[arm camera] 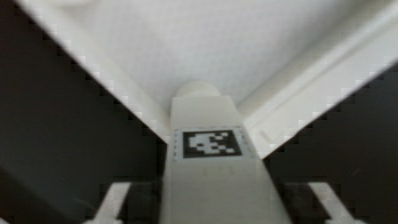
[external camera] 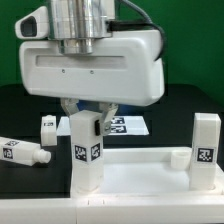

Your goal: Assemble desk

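Observation:
The desk's white tray-like tabletop (external camera: 140, 172) lies at the front of the black table. A white square leg (external camera: 86, 152) with marker tags stands upright at its corner nearest the exterior view's left. My gripper (external camera: 87, 118) hangs straight above that leg, one finger on each side of its top. In the wrist view the leg (arm camera: 217, 150) runs up between the fingers (arm camera: 114, 200), and the jaws are closed on it and hold it. The tabletop (arm camera: 214, 40) fills the space beyond the leg.
A second leg (external camera: 205, 146) stands upright at the tabletop's corner on the exterior view's right. Another leg (external camera: 22, 152) lies on its side at the left, with a further one (external camera: 48, 127) behind it. The marker board (external camera: 127, 124) lies behind the gripper.

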{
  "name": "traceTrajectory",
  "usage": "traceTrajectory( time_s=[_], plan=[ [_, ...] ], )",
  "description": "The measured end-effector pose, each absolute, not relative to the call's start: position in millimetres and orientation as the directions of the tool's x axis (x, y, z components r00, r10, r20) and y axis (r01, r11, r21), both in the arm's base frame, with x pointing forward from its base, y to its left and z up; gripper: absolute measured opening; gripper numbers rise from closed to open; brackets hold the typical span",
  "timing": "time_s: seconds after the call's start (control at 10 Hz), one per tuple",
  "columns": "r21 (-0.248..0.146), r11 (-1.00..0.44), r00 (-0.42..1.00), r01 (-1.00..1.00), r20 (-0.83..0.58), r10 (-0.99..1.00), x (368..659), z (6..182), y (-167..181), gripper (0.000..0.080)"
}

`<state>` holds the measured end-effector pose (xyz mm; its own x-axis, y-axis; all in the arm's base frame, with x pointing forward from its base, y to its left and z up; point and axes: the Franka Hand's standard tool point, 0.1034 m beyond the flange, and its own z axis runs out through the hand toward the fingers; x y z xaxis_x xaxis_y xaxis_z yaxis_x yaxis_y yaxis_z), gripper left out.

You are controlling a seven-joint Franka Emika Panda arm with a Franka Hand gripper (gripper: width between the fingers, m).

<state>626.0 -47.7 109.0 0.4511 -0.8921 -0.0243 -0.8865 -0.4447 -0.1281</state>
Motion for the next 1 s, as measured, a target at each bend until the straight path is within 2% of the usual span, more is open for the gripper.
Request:
traceTrajectory(
  time_s=[0.1,0.2,0.4,0.5,0.6,0.7,0.8,0.9,1.0],
  plan=[
    [-0.13,-0.293,0.304,-0.947,-0.073,-0.95,627.6,110.5,-49.1,0.029],
    [-0.134,-0.233,0.247,-0.963,-0.096,-0.964,627.4,109.2,-49.4,0.029],
    [-0.131,-0.207,0.221,-0.969,-0.1,-0.97,627.4,108.9,-48.5,0.029],
    [-0.134,-0.299,0.311,-0.945,-0.079,-0.947,627.7,109.6,-47.4,0.0396],
    [-0.136,-0.419,0.429,-0.898,-0.05,-0.902,628.8,112.4,-42.8,0.0396],
    [-0.144,-0.565,0.576,-0.812,-0.04,-0.817,628.2,117.0,-41.5,0.0534],
    [-0.146,-0.703,0.714,-0.696,-0.039,-0.699,627.6,122.4,-40.9,0.0613],
    [-0.149,-0.81,0.821,-0.567,-0.026,-0.57,627.5,123.2,-39.9,0.0613],
    [-0.148,-0.826,0.837,-0.544,-0.019,-0.547,627.7,122.5,-40.6,0.0642]
  ],
)
